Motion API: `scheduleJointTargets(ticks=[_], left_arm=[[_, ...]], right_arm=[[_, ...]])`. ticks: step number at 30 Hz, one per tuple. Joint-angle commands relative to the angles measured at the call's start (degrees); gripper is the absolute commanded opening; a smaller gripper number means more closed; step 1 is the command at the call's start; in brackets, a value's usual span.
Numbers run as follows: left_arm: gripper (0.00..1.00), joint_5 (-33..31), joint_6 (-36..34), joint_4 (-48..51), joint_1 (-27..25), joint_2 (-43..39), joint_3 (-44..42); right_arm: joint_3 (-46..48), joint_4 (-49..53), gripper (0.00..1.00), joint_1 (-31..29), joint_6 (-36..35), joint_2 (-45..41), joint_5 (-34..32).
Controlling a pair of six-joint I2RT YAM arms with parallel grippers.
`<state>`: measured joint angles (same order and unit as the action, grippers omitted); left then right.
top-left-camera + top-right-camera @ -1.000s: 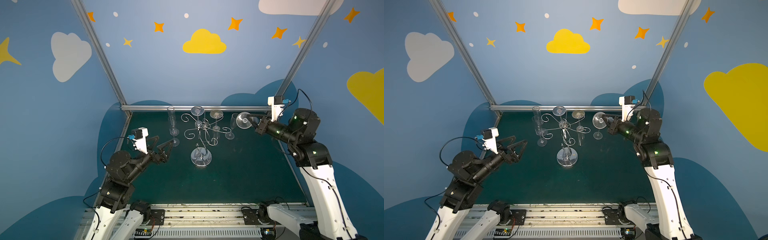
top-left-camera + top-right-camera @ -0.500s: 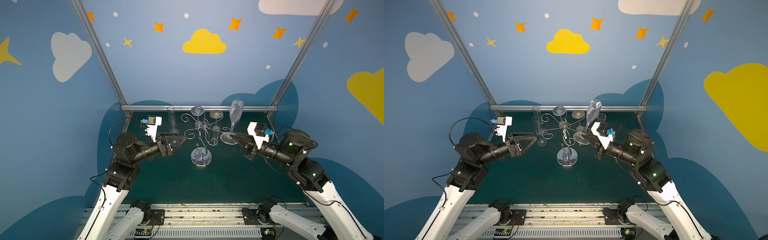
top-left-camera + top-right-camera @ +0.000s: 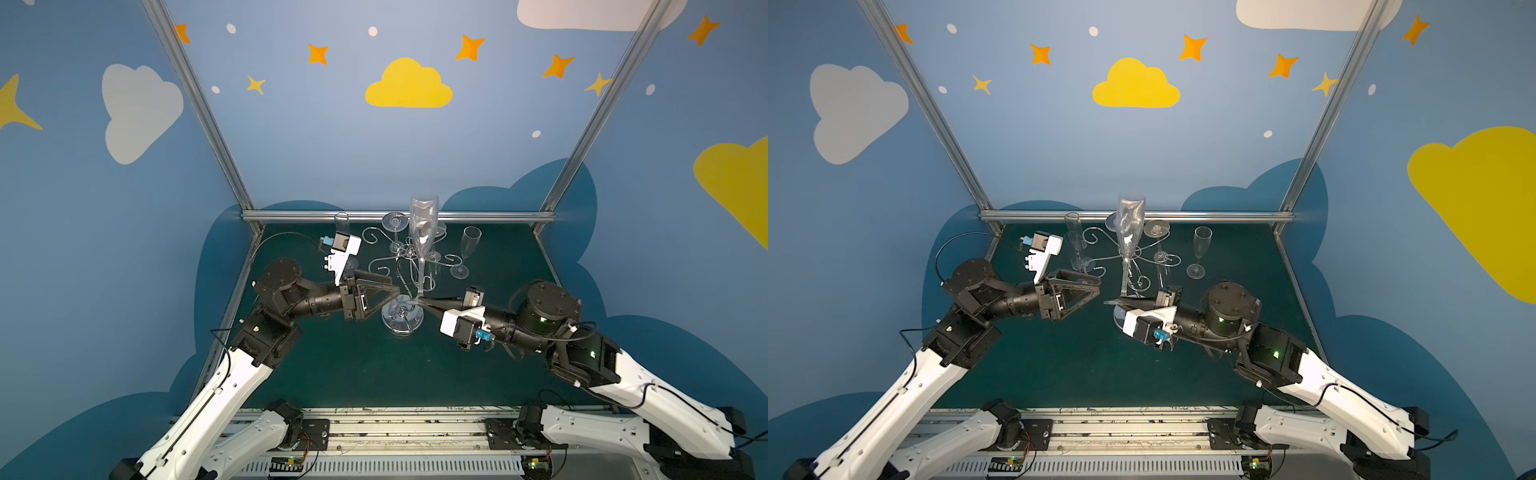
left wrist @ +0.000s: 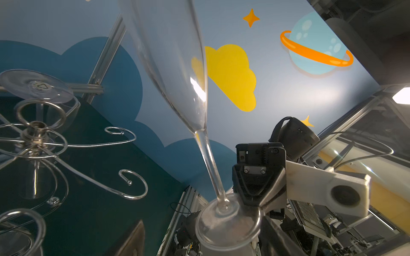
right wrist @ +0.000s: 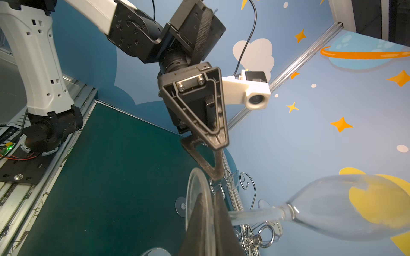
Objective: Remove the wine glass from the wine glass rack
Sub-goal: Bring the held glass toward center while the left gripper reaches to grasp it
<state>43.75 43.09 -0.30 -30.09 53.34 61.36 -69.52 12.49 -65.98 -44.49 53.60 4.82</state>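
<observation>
Near the wine glass rack (image 3: 397, 326), right tool (image 3: 422, 303) pinches wine glass (image 3: 423, 237) by its foot; left tool (image 3: 397, 291) gapes alongside.

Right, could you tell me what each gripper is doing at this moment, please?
Left gripper: open, holding nothing.
Right gripper: shut on the wine glass, by its foot.

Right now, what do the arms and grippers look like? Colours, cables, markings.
Both alike: left arm and right arm have white long links, black joints. Left gripper and right gripper: black triangular open-frame fingers. White camera mount with blue plug at each wrist, thin black cables, green LEDs on the right arm.
</observation>
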Motion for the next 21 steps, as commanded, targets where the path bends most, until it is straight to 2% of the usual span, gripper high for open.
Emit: scheduleJointTargets(ticks=[1,11,18,21], left_arm=[[0.77,0.1,-0.2,-3.6,-1.5,0.5,1.8],[0.64,0.0,0.3,-5.4,-3.8,2.3,1.8],[0.48,0.1,0.1,-5.9,-4.8,3.9,2.8],[0.43,-0.1,0.1,-5.9,-5.2,4.2,2.4]], right_arm=[[0.3,-4.9,0.00,-2.5,-6.3,0.5,-4.5],[2.0,-6.4,0.00,-7.3,-11.1,1.2,-9.1],[2.4,-6.1,0.00,-9.2,-11.8,1.3,-10.5],[2.8,-6.4,0.00,-9.7,-12.4,1.2,-11.3]])
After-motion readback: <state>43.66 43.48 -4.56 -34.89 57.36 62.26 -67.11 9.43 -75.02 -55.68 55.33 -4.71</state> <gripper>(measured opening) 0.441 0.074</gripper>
